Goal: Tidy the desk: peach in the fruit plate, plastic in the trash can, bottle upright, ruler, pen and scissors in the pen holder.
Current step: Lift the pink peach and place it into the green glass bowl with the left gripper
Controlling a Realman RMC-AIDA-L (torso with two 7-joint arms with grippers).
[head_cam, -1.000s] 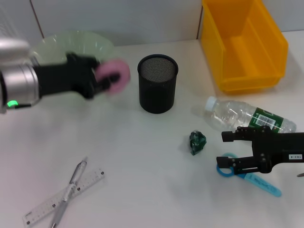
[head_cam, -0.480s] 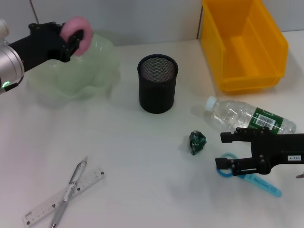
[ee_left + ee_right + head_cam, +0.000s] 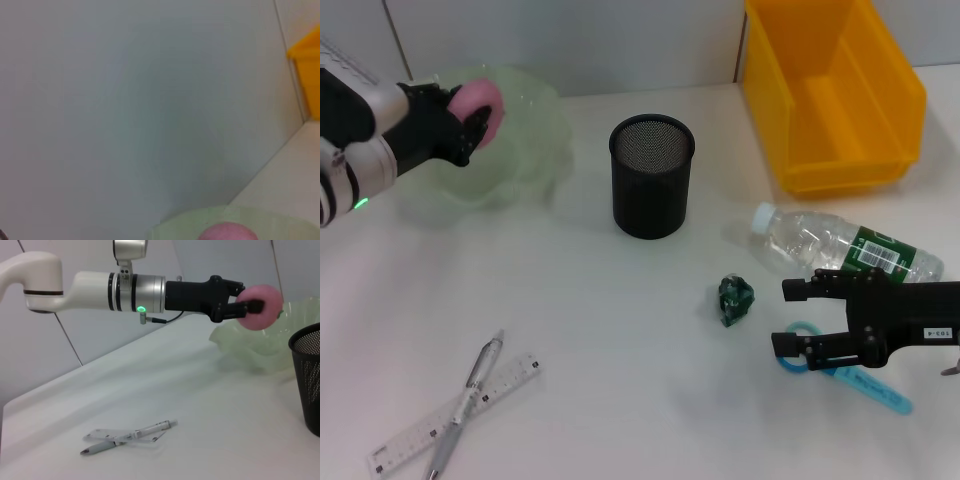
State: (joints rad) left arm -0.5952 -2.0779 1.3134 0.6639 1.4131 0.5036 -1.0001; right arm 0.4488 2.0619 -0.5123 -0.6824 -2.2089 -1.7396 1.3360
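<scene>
My left gripper is shut on the pink peach and holds it just above the pale green fruit plate at the back left. The right wrist view shows the same grip: the left gripper, the peach and the plate. The clear bottle lies on its side at the right. My right gripper stands open just in front of it, over the blue scissors. A crumpled green plastic lies mid-table. The pen and the ruler lie crossed at the front left.
The black mesh pen holder stands at centre back. The yellow trash can sits at the back right. A grey wall runs along the table's far edge.
My left arm has carried the peach from beside the pen holder leftward to the fruit plate, then lowered it slightly. The right gripper has barely shifted.
</scene>
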